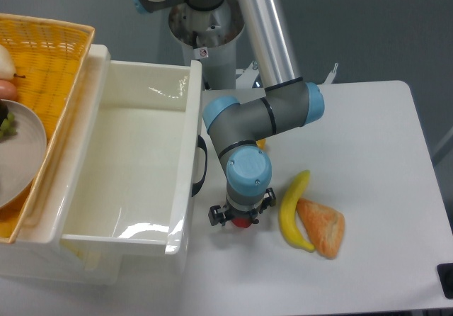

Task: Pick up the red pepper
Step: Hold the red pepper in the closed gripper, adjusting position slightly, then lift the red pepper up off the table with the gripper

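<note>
The red pepper (243,222) shows only as a small glossy red patch against the white table, under the arm's blue wrist. My gripper (241,217) points straight down right over it, and the wrist hides most of the pepper and the fingertips. Black gripper parts stick out on both sides of the wrist. I cannot tell whether the jaws are closed on the pepper or still apart around it, or whether the pepper is resting on the table.
A yellow curved banana-like fruit (293,210) and an orange-tan bread wedge (323,228) lie just right of the gripper. A large white bin (185,181) stands close on the left, with a wicker basket (49,54) and a plate (28,139) beyond. A yellow bit (262,144) peeks from behind the arm.
</note>
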Robot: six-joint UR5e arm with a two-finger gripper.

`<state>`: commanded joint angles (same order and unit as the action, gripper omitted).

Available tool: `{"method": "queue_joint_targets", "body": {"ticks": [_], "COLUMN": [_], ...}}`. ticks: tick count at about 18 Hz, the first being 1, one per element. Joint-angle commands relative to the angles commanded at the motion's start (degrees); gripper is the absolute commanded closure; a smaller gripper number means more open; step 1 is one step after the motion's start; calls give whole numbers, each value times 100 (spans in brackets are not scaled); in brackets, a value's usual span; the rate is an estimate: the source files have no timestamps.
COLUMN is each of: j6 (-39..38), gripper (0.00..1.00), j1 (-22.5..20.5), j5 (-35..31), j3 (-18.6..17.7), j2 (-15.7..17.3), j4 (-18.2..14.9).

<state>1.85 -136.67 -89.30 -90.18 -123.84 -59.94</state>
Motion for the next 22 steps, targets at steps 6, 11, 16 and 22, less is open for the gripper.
{"method": "queue_joint_targets", "body": {"ticks": [6, 11, 16, 22], "j6": [9, 9, 0, 149], "gripper": [15, 41, 100, 100], "j1": [-9, -9, -9, -105], "j5": [-9, -114, -123, -88], "j3": [0, 0, 44, 272], "j2": [-9, -18, -35, 53], "j4": [-9, -9, -18, -44]}}
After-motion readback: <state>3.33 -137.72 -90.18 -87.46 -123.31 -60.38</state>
